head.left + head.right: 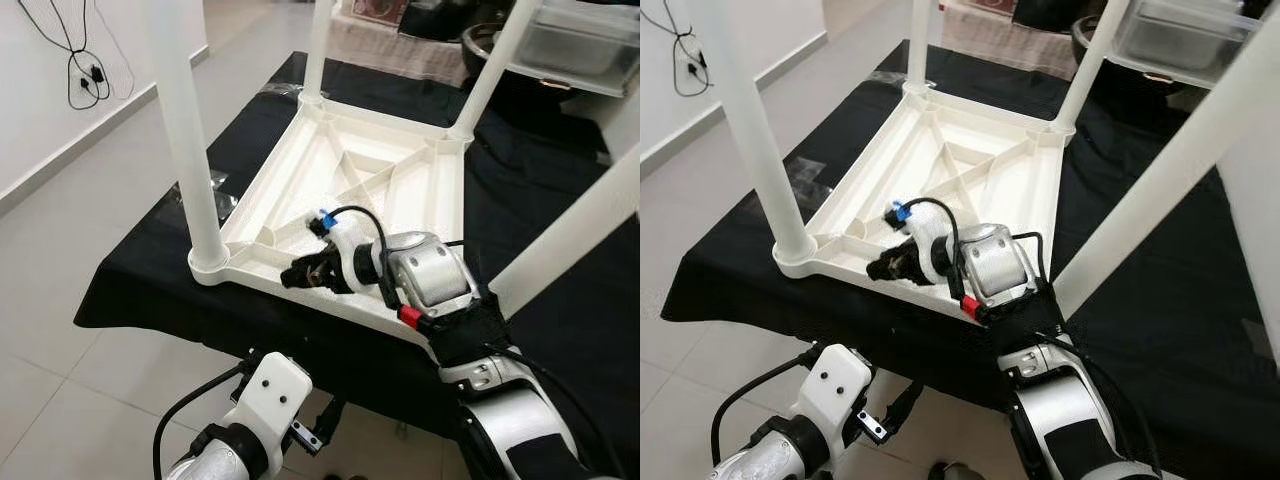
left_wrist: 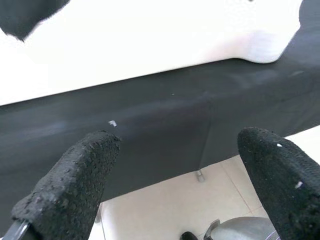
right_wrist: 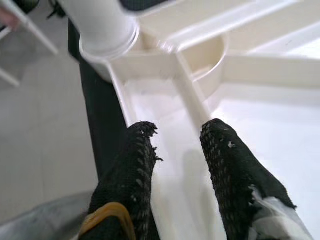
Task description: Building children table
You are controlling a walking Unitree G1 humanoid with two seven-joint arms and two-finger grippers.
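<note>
Looking down through the head camera, I saw the white children's table (image 1: pixel 350 190) lying upside down on the black-draped tabletop (image 1: pixel 540 190), its ribbed underside facing up and white legs rising from its corners. My right gripper (image 1: pixel 300 275) sat at the near edge of that overturned frame, close to the near-left leg (image 1: pixel 190 150). Through the right wrist camera I saw its two black fingers (image 3: pixel 132 170) parted a little and pointing along the frame's near rim, one finger on the outer side of the rim by the black cloth and the other over the inner tray; a rib ran out from between the tips toward the round leg socket. I could not tell whether the fingers actually pinched the rim, so the grip stayed uncertain to me. My left gripper (image 1: pixel 310 432) hung below the tabletop's front edge over the tiled floor (image 1: pixel 70 230), its fingers (image 2: pixel 75 185) spread wide and grasping nothing, facing the hanging cloth.
</note>
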